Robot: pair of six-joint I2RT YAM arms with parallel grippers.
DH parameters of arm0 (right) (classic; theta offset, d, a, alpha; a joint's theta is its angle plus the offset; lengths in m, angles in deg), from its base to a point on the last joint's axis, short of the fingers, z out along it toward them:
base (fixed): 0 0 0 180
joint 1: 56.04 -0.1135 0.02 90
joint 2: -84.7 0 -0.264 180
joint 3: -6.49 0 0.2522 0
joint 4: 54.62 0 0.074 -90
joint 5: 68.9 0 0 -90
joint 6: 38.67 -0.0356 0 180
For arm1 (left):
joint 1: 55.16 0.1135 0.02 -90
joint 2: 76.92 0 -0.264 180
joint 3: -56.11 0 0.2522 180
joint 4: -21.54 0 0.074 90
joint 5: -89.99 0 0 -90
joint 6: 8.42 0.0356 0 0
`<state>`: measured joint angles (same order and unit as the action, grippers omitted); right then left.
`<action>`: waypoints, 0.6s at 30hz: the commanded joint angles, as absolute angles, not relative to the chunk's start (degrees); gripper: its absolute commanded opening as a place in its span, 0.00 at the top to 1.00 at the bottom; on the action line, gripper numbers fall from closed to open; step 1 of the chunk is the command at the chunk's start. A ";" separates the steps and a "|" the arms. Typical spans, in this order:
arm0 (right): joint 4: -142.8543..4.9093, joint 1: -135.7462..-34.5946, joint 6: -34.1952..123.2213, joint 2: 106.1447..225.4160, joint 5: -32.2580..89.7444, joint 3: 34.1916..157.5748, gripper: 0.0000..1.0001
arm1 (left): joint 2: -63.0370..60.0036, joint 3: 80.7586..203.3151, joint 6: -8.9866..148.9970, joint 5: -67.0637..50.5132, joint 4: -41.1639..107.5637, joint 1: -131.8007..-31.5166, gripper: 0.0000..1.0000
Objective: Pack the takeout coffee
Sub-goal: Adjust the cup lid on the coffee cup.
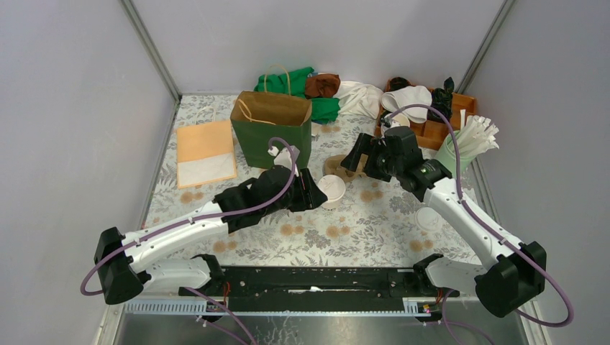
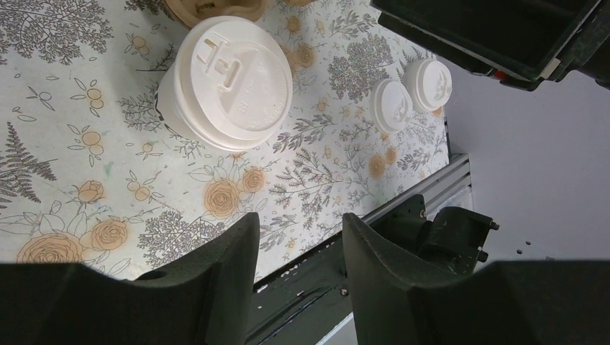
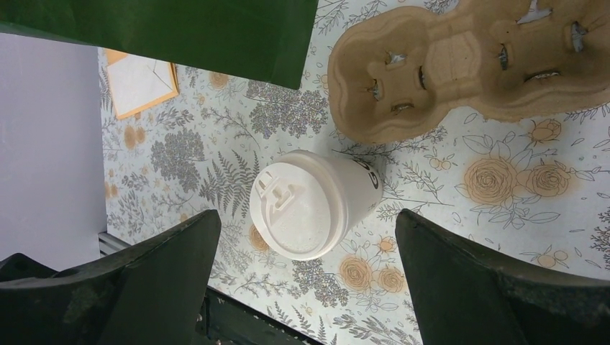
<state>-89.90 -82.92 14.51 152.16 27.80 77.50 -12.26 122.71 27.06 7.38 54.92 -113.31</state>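
Top view: my left claw (image 1: 314,195) and right claw (image 1: 356,158) hang released and empty near the lidded coffee cup (image 1: 332,190), upright on the desk (image 1: 345,231).

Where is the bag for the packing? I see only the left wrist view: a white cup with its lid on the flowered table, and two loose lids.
Observer: A green paper bag stands upright with its mouth open at the far side of the table, beyond the left gripper and the takeout coffee.
Operator: And does the other arm hold something?
Observer: No. The right gripper is open and empty, beside the brown cup carrier, and it points toward the same cup.
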 commanded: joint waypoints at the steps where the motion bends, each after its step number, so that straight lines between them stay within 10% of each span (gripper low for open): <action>1: -88.44 -82.76 16.12 150.93 28.05 77.17 0.00 | -13.03 123.04 26.52 9.08 52.54 -113.55 0.50; 18: -88.80 -82.76 16.92 148.91 26.63 76.41 0.00 | -12.55 123.03 25.42 9.65 52.00 -113.53 0.49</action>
<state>-89.85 -82.92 15.73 150.87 27.65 76.56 -12.26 122.71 26.01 8.52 54.88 -113.31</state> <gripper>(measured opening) 0.994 0.514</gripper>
